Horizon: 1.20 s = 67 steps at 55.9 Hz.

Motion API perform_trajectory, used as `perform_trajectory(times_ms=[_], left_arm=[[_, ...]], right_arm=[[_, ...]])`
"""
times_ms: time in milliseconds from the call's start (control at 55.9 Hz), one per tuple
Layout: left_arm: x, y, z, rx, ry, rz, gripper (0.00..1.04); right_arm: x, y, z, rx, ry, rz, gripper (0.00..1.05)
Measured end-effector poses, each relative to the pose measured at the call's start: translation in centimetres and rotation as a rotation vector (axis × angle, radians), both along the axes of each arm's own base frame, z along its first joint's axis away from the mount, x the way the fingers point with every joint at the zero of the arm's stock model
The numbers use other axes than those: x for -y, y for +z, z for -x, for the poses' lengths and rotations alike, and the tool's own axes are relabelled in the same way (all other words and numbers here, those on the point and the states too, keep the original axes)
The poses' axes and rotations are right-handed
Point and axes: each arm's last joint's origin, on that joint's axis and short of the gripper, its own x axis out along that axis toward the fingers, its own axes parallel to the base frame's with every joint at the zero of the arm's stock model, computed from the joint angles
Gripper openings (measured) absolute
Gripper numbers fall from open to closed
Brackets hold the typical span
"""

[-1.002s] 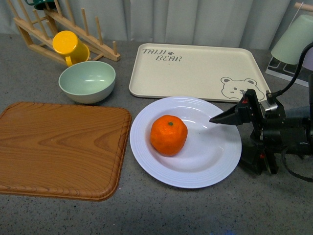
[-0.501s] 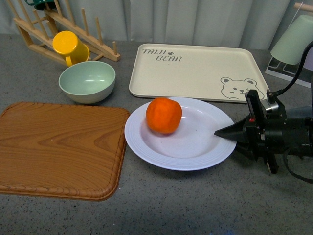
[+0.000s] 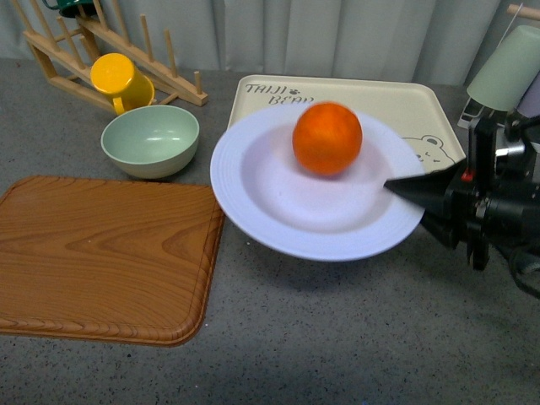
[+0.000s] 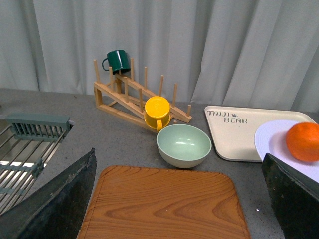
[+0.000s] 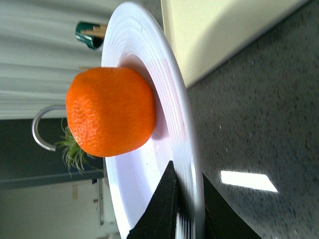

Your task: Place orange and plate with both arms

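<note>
Your right end effector (image 3: 396, 186) grips the rim of the plate (image 3: 278, 194), held above the desk (image 3: 337, 337) just before the bear tray (image 3: 405, 105), with the orange (image 3: 327, 138) resting on it. The left end effector (image 4: 178, 164) is spread wide and empty. Keep the plate level, since the orange may roll.

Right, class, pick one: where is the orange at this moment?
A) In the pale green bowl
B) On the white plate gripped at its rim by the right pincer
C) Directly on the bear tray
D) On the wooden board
B: the orange sits on the plate, whose rim is clamped by the right pincer.
</note>
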Motion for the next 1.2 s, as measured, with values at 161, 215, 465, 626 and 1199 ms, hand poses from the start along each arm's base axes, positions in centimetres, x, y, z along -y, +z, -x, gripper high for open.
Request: perform_trajectory(times_ms=[161, 215, 465, 626, 1199], left_arm=[[0.0, 0.0, 0.0, 0.0, 0.0, 0.0, 0.98], [0.0, 0.0, 0.0, 0.0, 0.0, 0.0, 0.98], [0.0, 0.0, 0.0, 0.0, 0.0, 0.0, 0.98], [0.0, 0.0, 0.0, 0.0, 0.0, 0.0, 0.98], [0.0, 0.0, 0.0, 0.0, 0.0, 0.0, 0.98]], right_arm=[[0.0, 0.1, -1.4, 0.007, -0.185, 0.062, 0.03], [-0.2, 0.0, -2.0, 0.009, -0.234, 0.077, 0.03], [-1.6, -0.8, -4.9, 0.009, -0.378, 0.078, 0.03], [-3.6, -1.5, -7.1, -0.016, -0.428, 0.074, 0.03], [-9.3, -3.1, -13.4, -0.155, -0.481, 0.1, 0.11]])
